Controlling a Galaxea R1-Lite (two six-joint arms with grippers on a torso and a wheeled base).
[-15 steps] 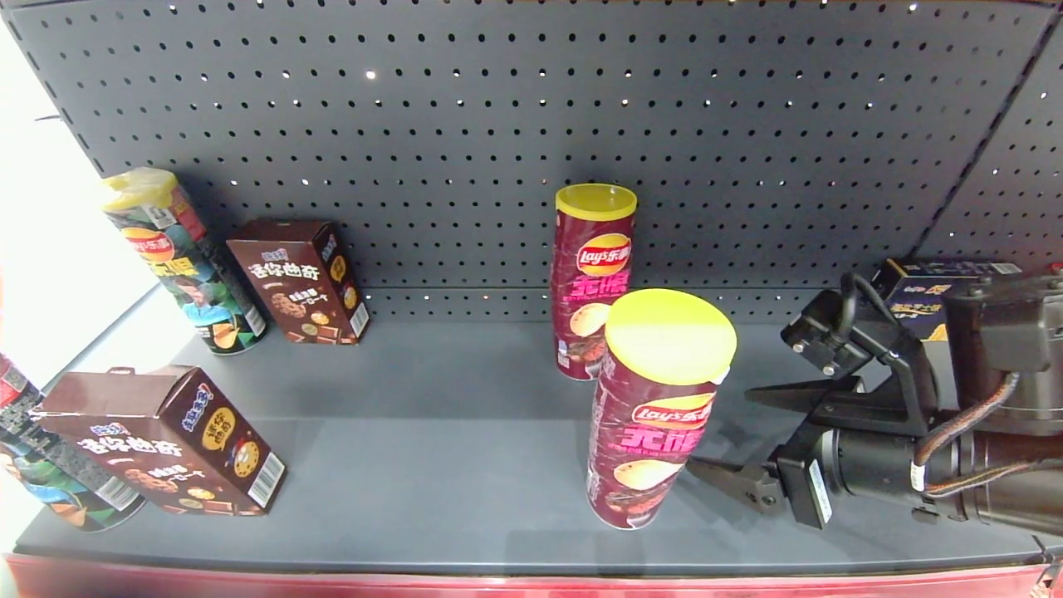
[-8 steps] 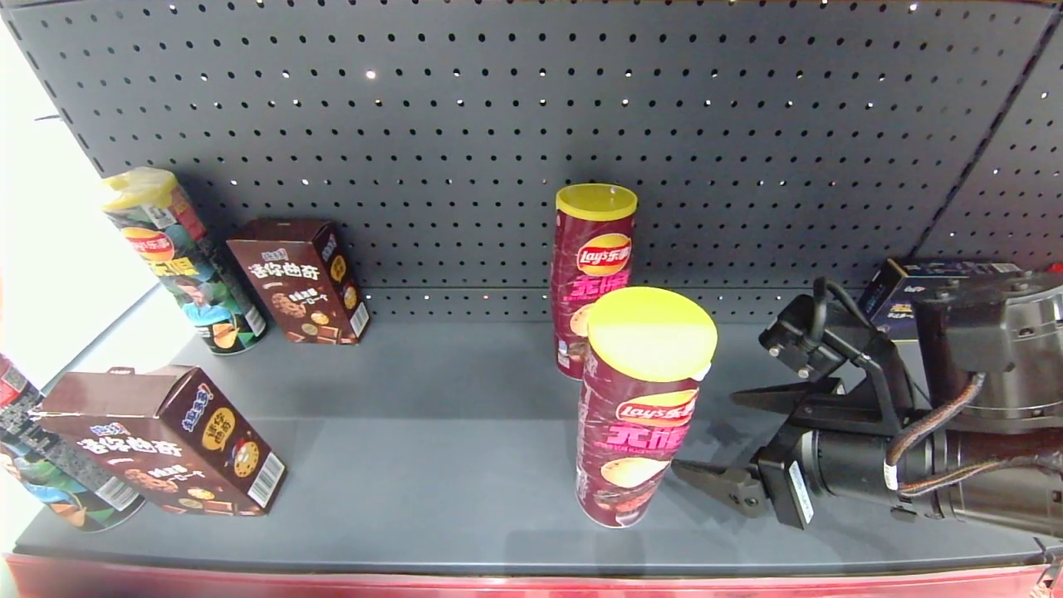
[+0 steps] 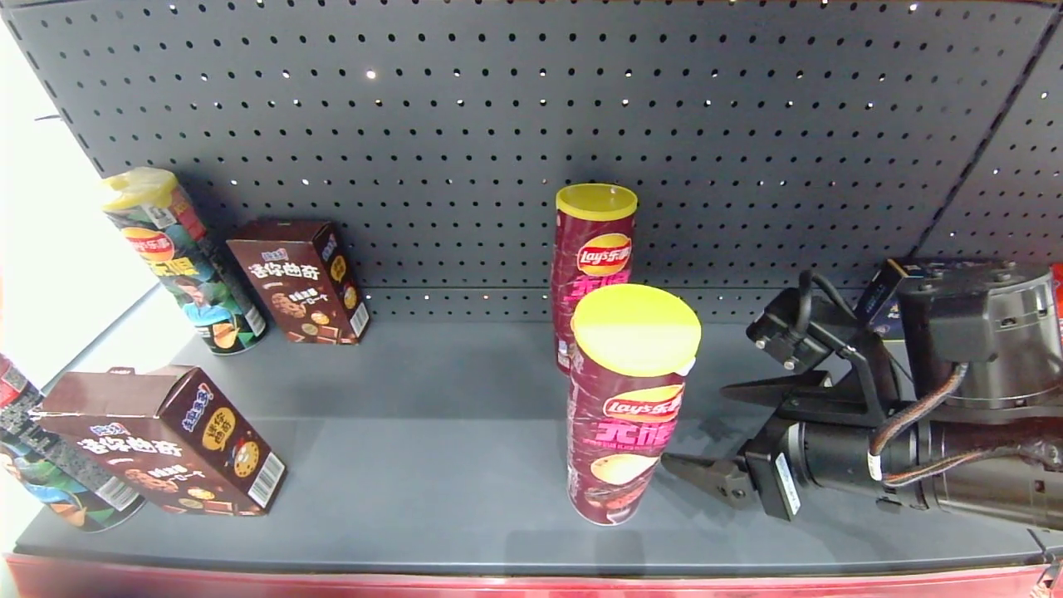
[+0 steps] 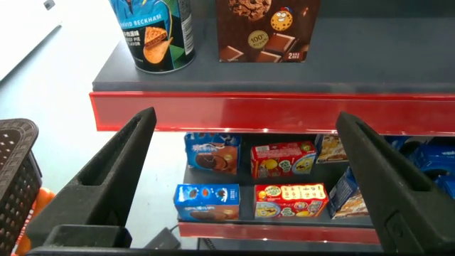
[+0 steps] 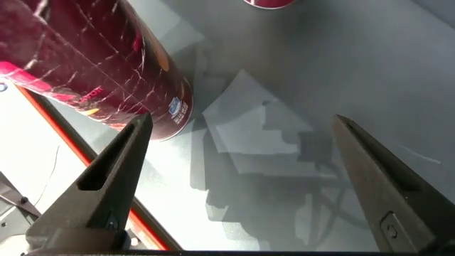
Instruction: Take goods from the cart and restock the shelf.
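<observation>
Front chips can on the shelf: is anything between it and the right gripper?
Nothing visible. The right gripper sits open just right of the front chips can, only bare shelf between them. The rear can stands behind, out of the way.

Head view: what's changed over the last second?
The front chips can slid to the robot's left along the shelf, staying upright. The right gripper moved the same way behind it, jaws open, nothing grasped. The rear can and the back cookie box stayed put.
</observation>
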